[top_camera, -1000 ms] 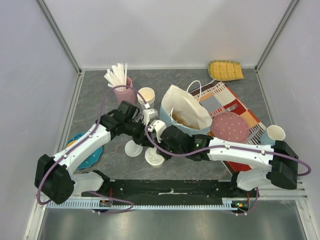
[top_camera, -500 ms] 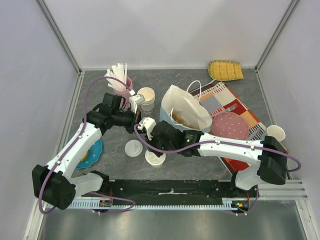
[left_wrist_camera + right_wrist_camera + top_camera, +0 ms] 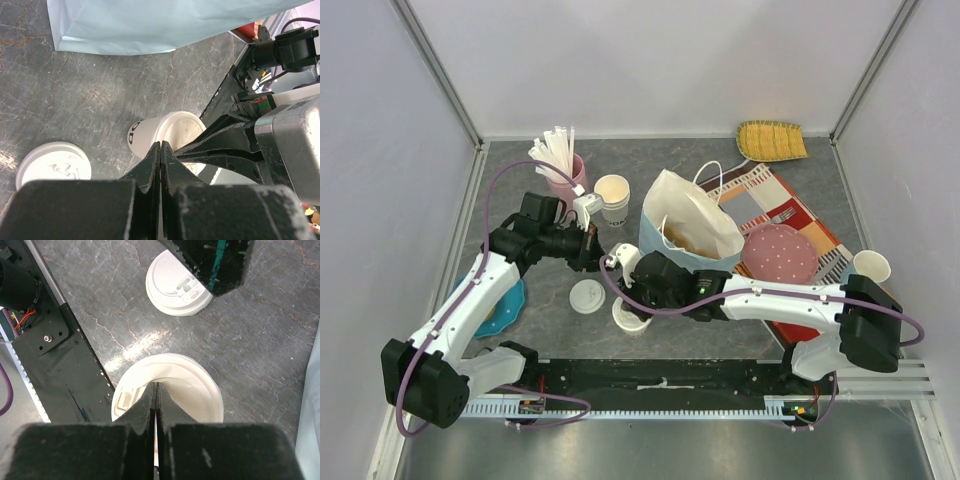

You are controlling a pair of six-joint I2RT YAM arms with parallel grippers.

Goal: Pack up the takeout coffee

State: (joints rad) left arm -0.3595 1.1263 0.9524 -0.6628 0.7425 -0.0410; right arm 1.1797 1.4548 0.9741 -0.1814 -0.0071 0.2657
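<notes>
Over the last second the left arm has drawn its wrist back a little, while the right arm has slid in over the takeout coffee, a small white paper cup with a round white plastic lid (image 3: 630, 318). The cup itself has not moved. It stands upright on the grey marbled surface (image 3: 640, 155) near the front rail, just beside the loose flat white plastic lid (image 3: 587, 296) and short of the pale blue-and-white paper carrier bag (image 3: 692, 222), which stands open behind it. The right pincer (image 3: 156, 385) hangs directly over the cup's lid with its fingers pressed together on nothing; whether it touches the lid cannot be told. The left pincer (image 3: 160, 145) is likewise closed tight and empty, pointing toward the cup from the side. So packing has not begun: the right arm seems to be lining up, and would have to spread its fingers before taking the cup to the bag.
</notes>
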